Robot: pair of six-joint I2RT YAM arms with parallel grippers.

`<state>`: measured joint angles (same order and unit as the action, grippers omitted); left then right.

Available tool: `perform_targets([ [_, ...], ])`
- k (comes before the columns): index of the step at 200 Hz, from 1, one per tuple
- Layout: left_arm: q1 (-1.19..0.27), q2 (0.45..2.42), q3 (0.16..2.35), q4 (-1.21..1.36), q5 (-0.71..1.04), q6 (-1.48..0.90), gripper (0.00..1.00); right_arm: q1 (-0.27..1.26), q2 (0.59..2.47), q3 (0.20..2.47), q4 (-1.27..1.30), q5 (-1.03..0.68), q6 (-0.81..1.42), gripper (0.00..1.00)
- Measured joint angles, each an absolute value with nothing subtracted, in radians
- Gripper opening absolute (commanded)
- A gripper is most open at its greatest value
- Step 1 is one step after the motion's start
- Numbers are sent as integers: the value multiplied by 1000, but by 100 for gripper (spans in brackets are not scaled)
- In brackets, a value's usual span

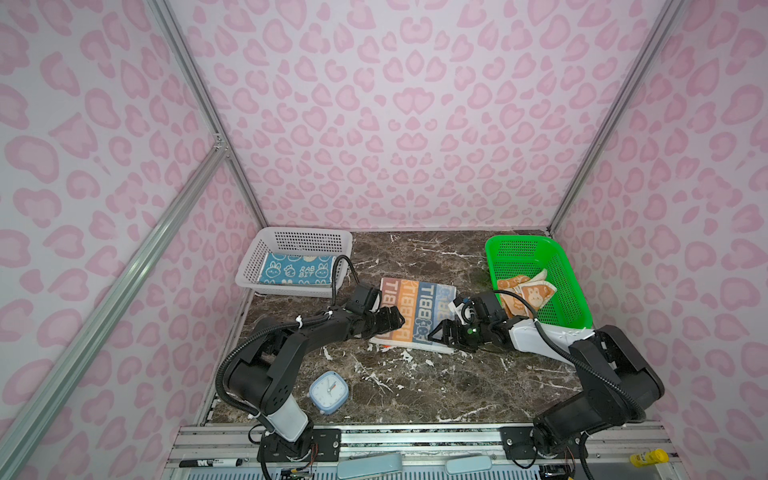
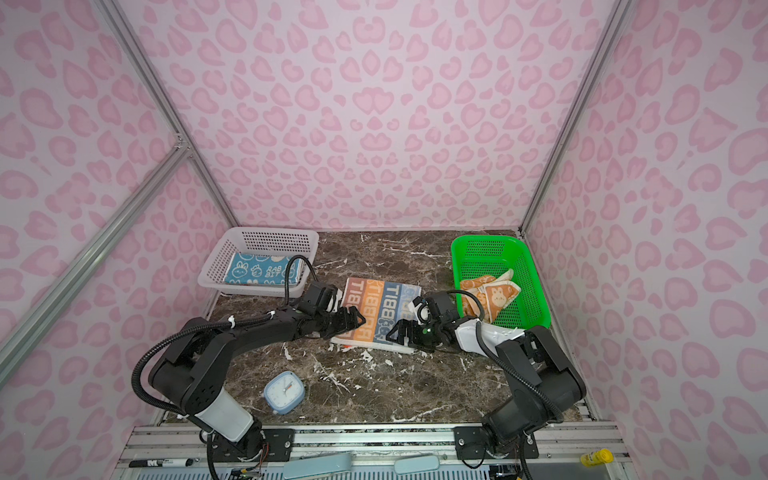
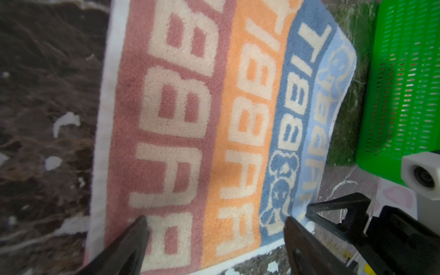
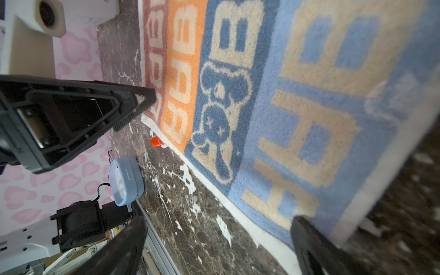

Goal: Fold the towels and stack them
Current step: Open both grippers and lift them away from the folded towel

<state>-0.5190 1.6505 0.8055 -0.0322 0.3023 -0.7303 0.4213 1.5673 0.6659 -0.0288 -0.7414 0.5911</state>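
left claw (image 1: 397, 321), right claw (image 1: 437, 332) over striped towel (image 1: 419, 305)

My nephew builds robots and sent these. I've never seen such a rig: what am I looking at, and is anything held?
Two robot arms stand at a marble table, each ending in a two-fingered gripper. Two pictures look down from two overhead cameras; two come from cameras on the arms' wrists. A striped towel lies spread out in the middle, a folded blue towel in the white basket, a crumpled orange towel in the green basket; a clock sits near the front. The left gripper and right gripper are open at the striped towel's near edge, holding nothing.
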Motion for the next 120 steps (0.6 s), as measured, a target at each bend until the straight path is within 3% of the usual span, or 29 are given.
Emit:
perform_targets([
  [15,-535,1643,797,-18,291,-740,100,399,1584,690,-48,-744,559,98],
  [61,-637,1630,864,-104,229,-761,98,377,1592,774,-180,-664,468,98],
  [120,-635,1559,991,-214,20,-694,98,302,1522,964,-370,-575,415,98],
])
